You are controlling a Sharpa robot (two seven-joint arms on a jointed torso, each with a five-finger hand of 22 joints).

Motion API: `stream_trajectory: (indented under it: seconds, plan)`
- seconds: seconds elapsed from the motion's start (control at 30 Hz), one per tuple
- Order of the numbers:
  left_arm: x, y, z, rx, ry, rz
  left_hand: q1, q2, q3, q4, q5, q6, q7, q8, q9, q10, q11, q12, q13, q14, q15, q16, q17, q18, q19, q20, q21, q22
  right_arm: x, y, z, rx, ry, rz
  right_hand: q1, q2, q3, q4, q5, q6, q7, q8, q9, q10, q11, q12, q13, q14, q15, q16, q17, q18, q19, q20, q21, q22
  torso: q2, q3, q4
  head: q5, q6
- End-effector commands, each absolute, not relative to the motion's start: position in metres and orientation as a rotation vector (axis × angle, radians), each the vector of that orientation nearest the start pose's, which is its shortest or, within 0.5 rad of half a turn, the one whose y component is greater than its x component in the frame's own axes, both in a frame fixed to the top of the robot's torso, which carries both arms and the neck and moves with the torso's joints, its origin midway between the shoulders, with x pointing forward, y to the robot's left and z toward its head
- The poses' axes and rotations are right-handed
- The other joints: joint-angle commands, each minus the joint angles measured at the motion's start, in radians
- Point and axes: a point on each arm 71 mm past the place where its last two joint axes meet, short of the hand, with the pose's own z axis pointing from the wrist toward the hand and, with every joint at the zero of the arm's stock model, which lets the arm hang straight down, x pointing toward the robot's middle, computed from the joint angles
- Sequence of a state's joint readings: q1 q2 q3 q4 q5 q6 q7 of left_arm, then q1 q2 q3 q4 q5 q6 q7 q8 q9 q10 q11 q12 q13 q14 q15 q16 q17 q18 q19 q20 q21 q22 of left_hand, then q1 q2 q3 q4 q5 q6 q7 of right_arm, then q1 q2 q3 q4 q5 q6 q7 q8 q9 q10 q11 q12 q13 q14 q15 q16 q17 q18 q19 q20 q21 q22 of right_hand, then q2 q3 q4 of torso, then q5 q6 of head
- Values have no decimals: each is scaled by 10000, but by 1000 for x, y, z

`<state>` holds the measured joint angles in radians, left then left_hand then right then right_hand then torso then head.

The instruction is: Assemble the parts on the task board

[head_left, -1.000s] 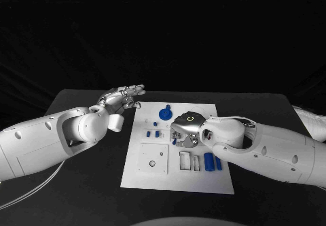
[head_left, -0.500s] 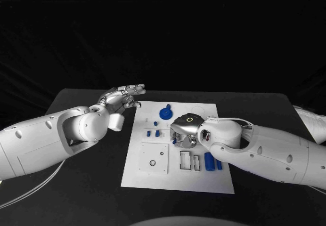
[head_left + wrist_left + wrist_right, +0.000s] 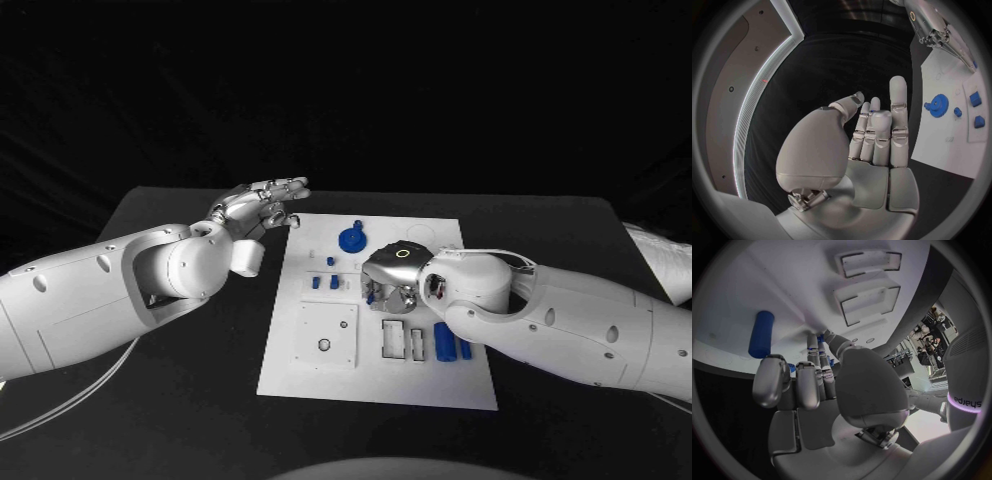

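Barely anything is shifting since a second ago: the right hand [image 3: 392, 277] is still hovering over mid task board [image 3: 378, 385], grip unclear, small blue parts [image 3: 325, 284] lying just left. Open-fingered, the left hand [image 3: 260, 207] is hovering beyond the board's far-left corner, holding nothing.

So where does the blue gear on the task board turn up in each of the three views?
Head view: blue gear near the task board's far edge, just beyond the right hand.
Left wrist view: blue gear on the white board to the right of the left hand's fingers.
Right wrist view: I cannot find it.
Shared landmark: the white board.
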<state>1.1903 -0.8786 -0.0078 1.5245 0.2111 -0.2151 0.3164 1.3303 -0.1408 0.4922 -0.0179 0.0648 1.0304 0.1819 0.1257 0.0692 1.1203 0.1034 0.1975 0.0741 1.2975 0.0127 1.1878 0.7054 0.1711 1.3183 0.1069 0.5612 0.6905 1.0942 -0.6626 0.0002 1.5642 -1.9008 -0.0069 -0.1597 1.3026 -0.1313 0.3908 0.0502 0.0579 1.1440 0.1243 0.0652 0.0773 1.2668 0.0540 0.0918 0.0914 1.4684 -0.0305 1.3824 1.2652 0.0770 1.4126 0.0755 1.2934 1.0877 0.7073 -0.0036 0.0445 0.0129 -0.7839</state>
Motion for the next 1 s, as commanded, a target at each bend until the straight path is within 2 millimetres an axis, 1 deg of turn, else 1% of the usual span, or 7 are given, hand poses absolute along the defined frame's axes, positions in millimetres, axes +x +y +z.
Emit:
stream_trajectory:
  seconds: [0.03,0.37,0.53,0.67,0.8,0.9,1.0]
  plan:
    - [490,223,-178,-13812,14188,-16540,92,8,-14,-58,0,-72,-12,33,-16,-83,13,70,-16,-68,8,-65,-9,88,-84,-11,-45,-16,445,-94,-228,-7306,17772,5405,-3,77,61,21,28,76,-8,19,2,45,17,-46,0,499,45,37,4,165,18,13,-5,3,0,-2,3,-14,-12]
    - [490,223,-178,-13780,14228,-16519,97,10,-24,-69,0,-95,-5,30,-18,-111,20,74,-19,-73,12,-62,-16,89,-86,-8,-49,-19,445,-94,-231,-7340,18019,5404,-98,4,-23,108,28,49,12,-3,-7,20,39,-77,-11,488,58,15,-39,170,5,18,-30,-35,0,-1,5,-17,-47]
    - [490,223,-178,-13784,14232,-16505,106,12,-29,-80,1,-112,0,29,-19,-131,24,78,-21,-78,15,-60,-23,89,-87,-6,-52,-20,445,-93,-232,-7335,18172,5416,-171,-33,-84,193,112,2,35,-19,-20,-53,67,-130,-34,477,79,-8,-81,173,-9,35,-53,-69,1,-1,4,-20,-66]
    - [490,223,-178,-13788,14236,-16493,128,17,-30,-101,4,-131,5,29,-19,-154,28,87,-22,-84,18,-59,-34,90,-87,-3,-55,-23,444,-94,-233,-7308,18280,5439,-247,-79,-157,306,412,-62,62,-23,-37,-116,96,-174,-66,471,107,-15,-102,177,-20,61,-72,-91,-1,-5,2,-17,-89]
    - [490,224,-178,-13765,14239,-16476,148,25,-26,-119,6,-143,9,32,-19,-171,32,94,-23,-88,19,-56,-39,91,-87,-2,-57,-24,444,-94,-233,-7251,18344,5471,-422,-90,-252,517,870,-101,78,-16,-47,-136,114,-185,-87,468,127,-14,-115,179,-20,86,-76,-90,-8,-3,-2,-20,-91]
    - [490,224,-178,-13742,14244,-16466,162,29,-25,-132,7,-154,12,32,-19,-184,35,99,-23,-92,20,-56,-47,91,-87,-1,-57,-24,444,-94,-233,-7218,18400,5489,-483,-93,-292,609,1041,-105,80,-11,-48,-137,117,-181,-92,469,128,-6,-110,180,-19,91,-78,-91,-7,-1,0,-19,-96]
    - [490,224,-178,-13734,14244,-16457,167,31,-24,-138,8,-160,15,32,-19,-192,38,102,-24,-94,21,-55,-50,91,-87,0,-58,-25,444,-94,-234,-7188,18460,5530,-443,-78,-275,606,1092,-102,68,-8,-47,-143,109,-183,-96,467,125,-10,-120,182,-20,91,-80,-94,-6,-1,2,-20,-101]
